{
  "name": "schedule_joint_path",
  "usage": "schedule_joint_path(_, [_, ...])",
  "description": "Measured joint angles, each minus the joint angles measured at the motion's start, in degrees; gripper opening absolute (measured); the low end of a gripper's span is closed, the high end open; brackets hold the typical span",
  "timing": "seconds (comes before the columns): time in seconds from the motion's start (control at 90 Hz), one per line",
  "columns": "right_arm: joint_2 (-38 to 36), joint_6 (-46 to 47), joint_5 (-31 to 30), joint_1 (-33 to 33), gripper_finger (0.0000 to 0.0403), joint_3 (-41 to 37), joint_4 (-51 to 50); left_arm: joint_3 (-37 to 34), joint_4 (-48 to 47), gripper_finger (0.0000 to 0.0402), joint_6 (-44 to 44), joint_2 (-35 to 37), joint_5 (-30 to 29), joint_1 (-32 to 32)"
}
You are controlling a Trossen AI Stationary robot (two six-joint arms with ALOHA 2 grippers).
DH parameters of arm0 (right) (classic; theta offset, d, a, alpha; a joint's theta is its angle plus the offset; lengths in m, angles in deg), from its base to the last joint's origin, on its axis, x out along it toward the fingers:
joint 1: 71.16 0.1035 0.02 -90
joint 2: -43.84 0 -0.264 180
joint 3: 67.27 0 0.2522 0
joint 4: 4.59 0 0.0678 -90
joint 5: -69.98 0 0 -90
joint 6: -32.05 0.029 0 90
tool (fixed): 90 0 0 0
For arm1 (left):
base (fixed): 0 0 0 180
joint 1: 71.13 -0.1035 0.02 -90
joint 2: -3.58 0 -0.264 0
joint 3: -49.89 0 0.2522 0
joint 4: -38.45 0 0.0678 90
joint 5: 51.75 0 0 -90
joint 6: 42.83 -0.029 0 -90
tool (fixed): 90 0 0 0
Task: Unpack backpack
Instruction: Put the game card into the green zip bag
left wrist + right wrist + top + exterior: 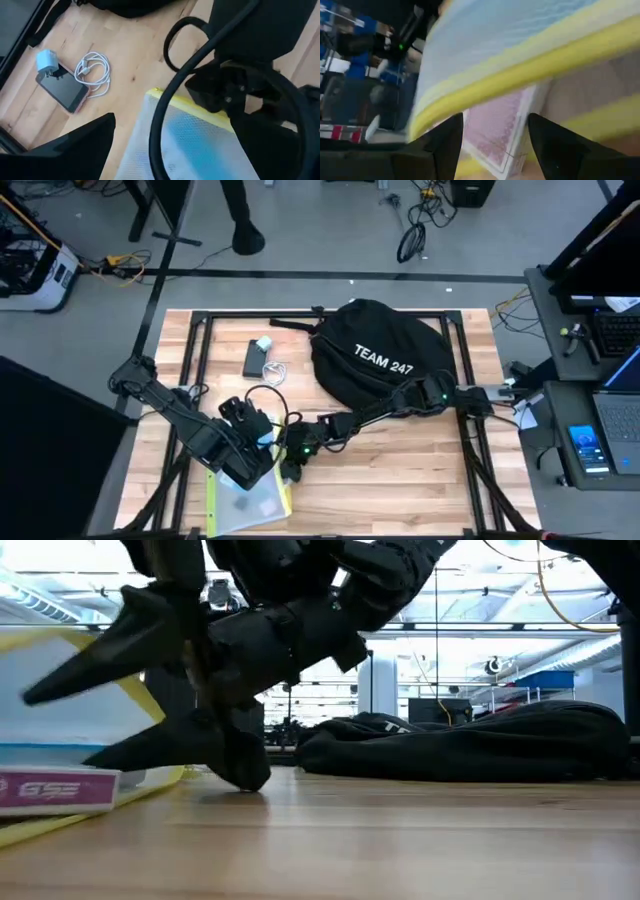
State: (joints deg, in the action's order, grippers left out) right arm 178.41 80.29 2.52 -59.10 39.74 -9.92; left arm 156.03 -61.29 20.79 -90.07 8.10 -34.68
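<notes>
The black backpack (pixel 385 360) with white "TEAM 247" lettering lies flat at the table's far middle. A clear mesh pouch (pixel 250 502) with yellow trim lies at the near left, with a pink box (pixel 55 790) inside it. Its upper yellow edge (pixel 135 690) stands raised off the table. My right gripper (pixel 495 145) reaches across from the right and is open at the pouch's mouth, the pink box (pixel 495 125) showing between its fingers. My left gripper (pixel 245 468) hovers open over the pouch, one finger (pixel 75 145) beside the pouch's edge. My right gripper has its spread fingers (pixel 445 145) at the pouch's open mouth, just under the raised yellow edge (pixel 520 75), coming in low from the table's right. Whether they touch the pouch or the box I cannot tell.
A phone (pixel 254 358), a small white charger (pixel 264 343) and a coiled white cable (pixel 274 372) lie left of the backpack. A black frame (pixel 200 330) rims the table top. Bare wood lies at the near right (pixel 400 490).
</notes>
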Motion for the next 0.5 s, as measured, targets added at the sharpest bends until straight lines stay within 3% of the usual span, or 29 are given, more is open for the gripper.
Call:
schedule_joint_path(0.244, [-3.55,-3.27,-0.11,0.17,0.0205,-0.04,-17.23,0.0,-0.02,0.0384,-0.01,0.0,-0.02,0.0])
schedule_joint_path(0.422, [-2.81,-2.52,-2.63,2.91,0.0205,0.05,-15.7,0.0,0.24,0.0384,-1.11,0.0,-0.09,0.04])
schedule_joint_path(0.5, [-1.65,-1.67,-3.31,3.19,0.0205,0.02,-10.45,0.0,0.18,0.0384,-1.22,0.0,-0.38,0.0])
